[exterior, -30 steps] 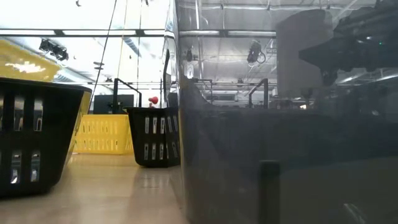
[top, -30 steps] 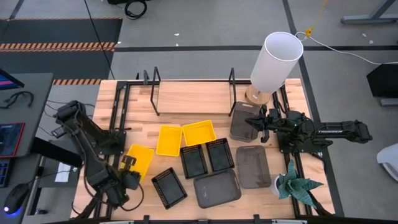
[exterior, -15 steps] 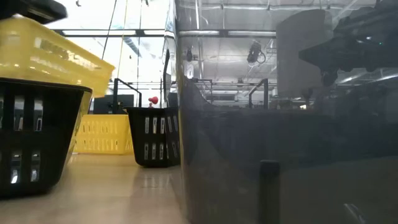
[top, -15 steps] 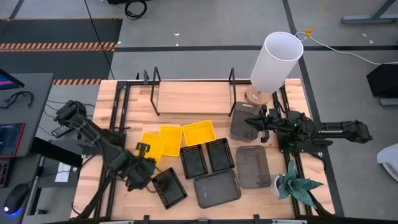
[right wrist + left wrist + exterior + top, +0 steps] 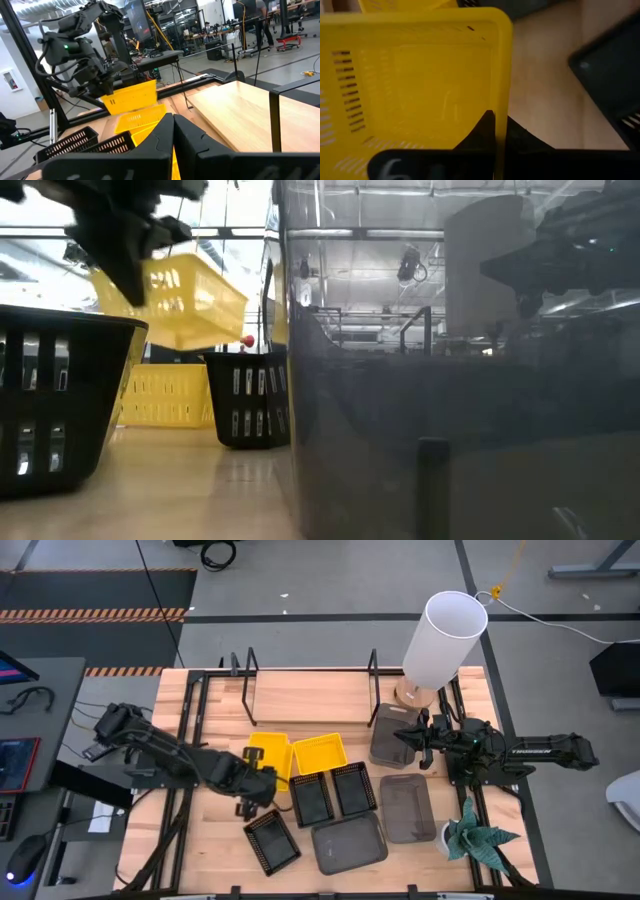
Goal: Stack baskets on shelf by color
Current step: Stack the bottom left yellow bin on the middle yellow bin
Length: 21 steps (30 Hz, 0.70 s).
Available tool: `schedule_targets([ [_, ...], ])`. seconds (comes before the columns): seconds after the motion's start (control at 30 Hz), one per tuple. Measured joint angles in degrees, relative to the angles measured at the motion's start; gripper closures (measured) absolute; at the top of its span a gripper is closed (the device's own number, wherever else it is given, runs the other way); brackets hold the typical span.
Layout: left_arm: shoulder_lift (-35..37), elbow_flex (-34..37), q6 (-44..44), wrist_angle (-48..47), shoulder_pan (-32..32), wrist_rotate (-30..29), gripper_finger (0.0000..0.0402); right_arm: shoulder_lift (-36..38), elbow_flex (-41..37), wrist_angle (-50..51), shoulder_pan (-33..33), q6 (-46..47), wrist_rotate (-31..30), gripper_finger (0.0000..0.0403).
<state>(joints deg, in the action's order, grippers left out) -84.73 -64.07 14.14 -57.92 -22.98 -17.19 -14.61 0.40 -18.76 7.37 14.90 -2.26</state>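
My left gripper (image 5: 258,776) is shut on a small yellow basket (image 5: 266,754), held in the air above the table's middle. In the low view this basket (image 5: 190,300) hangs tilted over a second yellow basket (image 5: 170,395). A third yellow basket (image 5: 320,753) rests on the table beside it. Black mesh baskets (image 5: 272,840), (image 5: 311,800), (image 5: 353,788) and dark grey baskets (image 5: 348,842), (image 5: 407,807), (image 5: 388,735) rest on their bottoms. The wooden shelf (image 5: 310,695) lies along the far side. My right gripper (image 5: 408,737) is shut, above the far grey basket. My left gripper pinches the yellow basket's side wall at its rim (image 5: 501,100), one finger (image 5: 485,127) inside the basket and the other outside. The fingers come from the table's near-left side. The basket is lifted clear and tilted, its free end lower.
A tall white lamp (image 5: 442,638) stands at the far right by the shelf's end. A potted plant (image 5: 475,838) stands at the near right corner. Black upright brackets (image 5: 246,675), (image 5: 372,665) stand at the shelf's two ends. Bare tabletop (image 5: 215,830) lies at the near left.
My left gripper has carried the yellow basket from the table's near-left part toward the right and far side. It has brought the basket, still in the air, to a place over the other yellow baskets. The basket has tipped on the way.
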Motion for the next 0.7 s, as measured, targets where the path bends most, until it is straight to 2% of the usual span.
schedule_targets([
  [0.33,-8.2,0.0,-2.1,2.4,1.5,0.0,0.0396,0.0,0.0,0.0,0.0,0.0,0.0,0.0389],
  [0.6,-9.4,0.0,0.0,2.9,1.4,2.4,0.0391,0.0,0.0,0.0,0.0,0.0,0.0,0.0389],
  [0.7,-9.4,0.0,0.5,3.0,1.4,2.4,0.0374,0.0,0.0,0.0,0.0,0.0,0.0,0.0389],
])
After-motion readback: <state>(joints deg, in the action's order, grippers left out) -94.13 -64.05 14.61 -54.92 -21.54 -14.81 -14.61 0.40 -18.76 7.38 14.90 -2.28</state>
